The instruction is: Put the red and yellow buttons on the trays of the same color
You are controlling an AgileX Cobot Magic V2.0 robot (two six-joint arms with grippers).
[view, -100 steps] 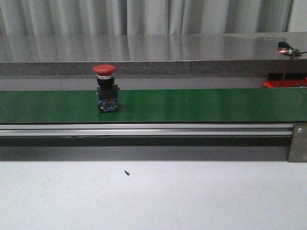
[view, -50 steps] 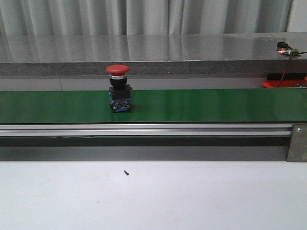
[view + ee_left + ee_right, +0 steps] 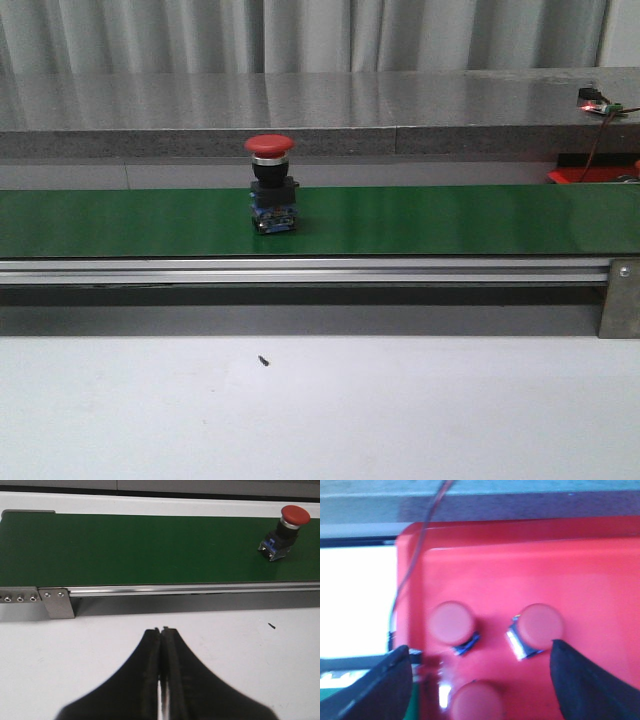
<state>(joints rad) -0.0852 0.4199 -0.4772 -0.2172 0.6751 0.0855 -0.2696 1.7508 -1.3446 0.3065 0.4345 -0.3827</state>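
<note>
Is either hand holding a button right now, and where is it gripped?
Neither. The left hand is shut on nothing; the right hand is open above the red tray.

Conveyor belt is showing a green, smooth, faintly sheened surface. Its side rail is looking like brushed, silvery metal, with a matching metal bracket at the right end. Red button is presenting a glossy plastic cap, a bright metallic collar and a black plastic body on a blue base. Worktop is appearing white, matt and smooth. Grey ledge behind the belt is reflecting light, semi-glossy. Left hand fingers are looking matt black. Red tray is appearing smooth, glossy plastic; view is blurred.
</note>
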